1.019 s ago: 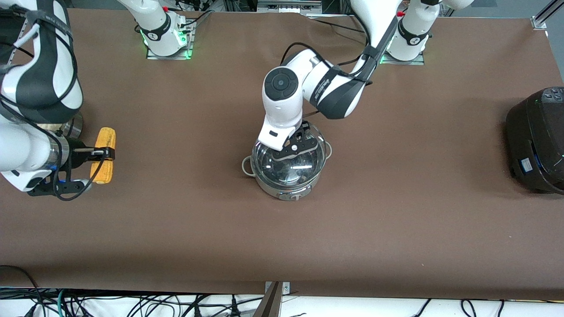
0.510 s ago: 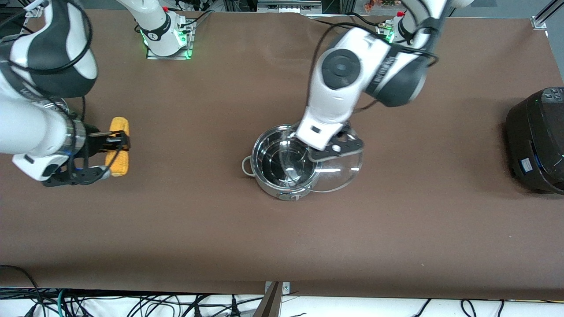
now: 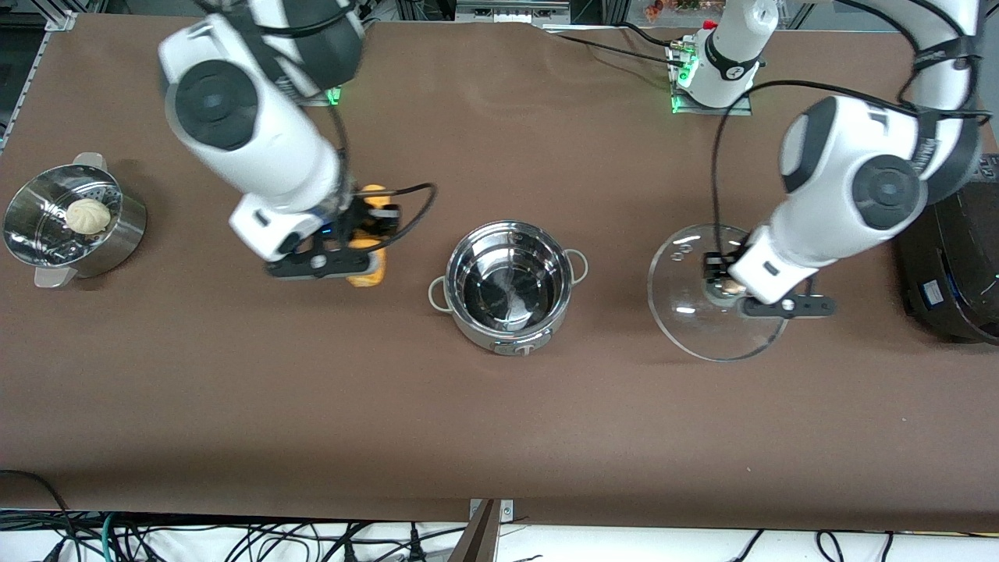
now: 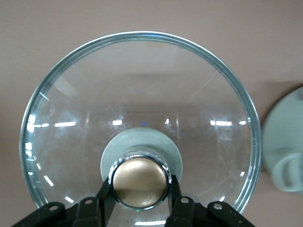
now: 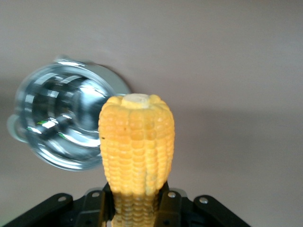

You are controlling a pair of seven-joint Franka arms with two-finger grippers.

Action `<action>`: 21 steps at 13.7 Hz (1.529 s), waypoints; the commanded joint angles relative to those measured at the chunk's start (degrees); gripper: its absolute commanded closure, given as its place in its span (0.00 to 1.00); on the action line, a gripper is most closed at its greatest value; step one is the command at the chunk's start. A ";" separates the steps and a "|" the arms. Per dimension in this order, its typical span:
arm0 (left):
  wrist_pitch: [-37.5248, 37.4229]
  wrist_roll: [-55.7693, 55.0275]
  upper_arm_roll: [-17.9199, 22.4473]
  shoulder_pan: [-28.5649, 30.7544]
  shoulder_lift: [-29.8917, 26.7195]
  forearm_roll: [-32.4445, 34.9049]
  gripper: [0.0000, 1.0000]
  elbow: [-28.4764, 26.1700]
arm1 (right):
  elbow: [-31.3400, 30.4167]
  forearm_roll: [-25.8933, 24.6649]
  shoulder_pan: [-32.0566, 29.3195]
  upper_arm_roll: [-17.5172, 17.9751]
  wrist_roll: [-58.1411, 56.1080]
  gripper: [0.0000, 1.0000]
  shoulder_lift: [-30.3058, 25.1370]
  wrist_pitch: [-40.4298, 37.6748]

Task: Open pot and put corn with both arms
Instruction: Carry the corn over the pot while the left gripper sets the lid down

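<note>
Front view first: the pot (image 3: 508,286) is sitting open in the middle of the brown worktop (image 3: 499,421), nothing inside it that I can see. The right gripper (image 3: 367,243) is clamping the corn (image 3: 371,269) and hanging in the air over the worktop just beside the pot, toward the right arm's end. The left gripper (image 3: 722,282) is pinching the brass knob (image 3: 724,290) of the glass lid (image 3: 716,293), holding it over the worktop toward the left arm's end, well apart from the pot. A steel steamer bowl (image 3: 74,226) with a pale bun (image 3: 87,215) in it is sitting way out at the right arm's end, and a big black cooker (image 3: 952,257) is parked at the left arm's end, near the lid.

Left wrist view: the gripper fingers (image 4: 105,198) are squeezing the knob (image 4: 140,183) from both sides, and the round lid (image 4: 142,118) is looking level, with the worktop showing through the glass. A bit of the pot (image 4: 284,151) is peeking in at the edge.

Right wrist view: the corn (image 5: 136,142) is sticking straight out of the closed gripper (image 5: 135,210), its blunt tip tilted toward the camera. The shiny pot (image 5: 64,125) is lying below and to one side of it, not directly under.
</note>
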 commanded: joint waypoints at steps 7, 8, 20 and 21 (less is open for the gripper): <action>28.08 22.05 0.80 8.74 -0.01 0.15 1.00 -22.80 | 1.45 0.06 8.35 0.70 10.54 1.00 11.49 18.40; 29.42 22.41 0.89 8.83 0.79 0.06 1.00 -23.69 | 1.45 0.06 8.70 0.70 10.54 1.00 12.54 19.37; 29.35 21.53 0.89 8.66 5.46 -0.12 0.00 -24.13 | 1.01 -0.20 11.25 0.70 8.35 1.00 21.69 24.74; 28.13 21.62 0.89 8.74 3.62 -0.03 0.00 -25.01 | 1.01 -0.20 11.34 0.70 8.35 1.00 22.04 24.74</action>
